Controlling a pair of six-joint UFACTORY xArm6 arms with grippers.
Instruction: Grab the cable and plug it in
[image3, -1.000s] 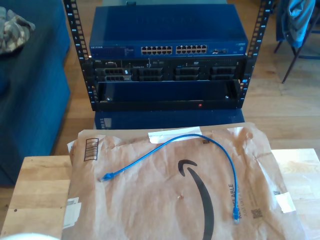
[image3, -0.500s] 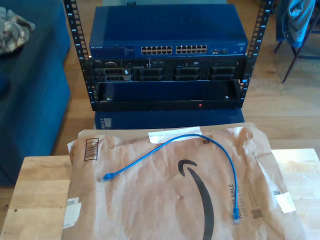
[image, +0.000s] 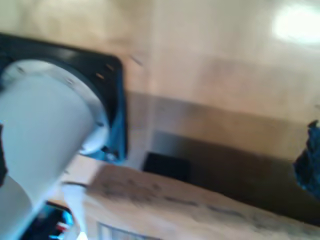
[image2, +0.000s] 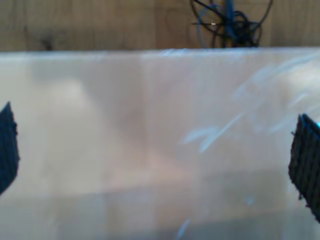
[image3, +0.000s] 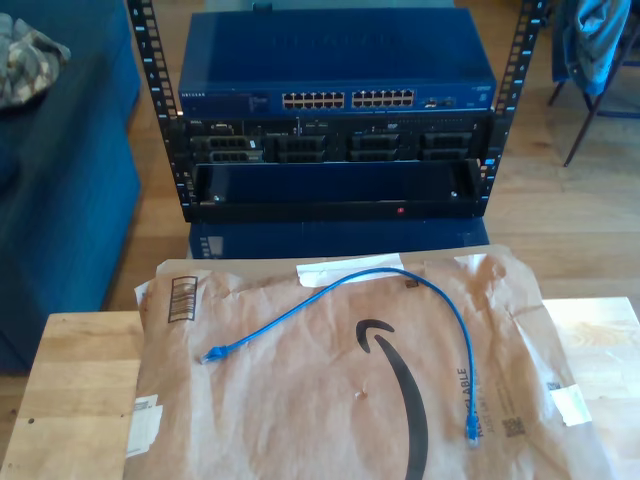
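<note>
Blue cable (image3: 217, 354) lies untouched, arched across brown paper (image3: 300, 400) on the table (image3: 70, 380), at six o'clock from the switch (image3: 340, 90). My second end effector (image2: 155, 145) gapes wide, empty; so does my first. Grasping the cable comes next.

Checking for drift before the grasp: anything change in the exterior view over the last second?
Nothing visibly changed. The cable lies in the same arc on the brown paper, both plugs free, none in the switch. No gripper has taken hold of it.
</note>
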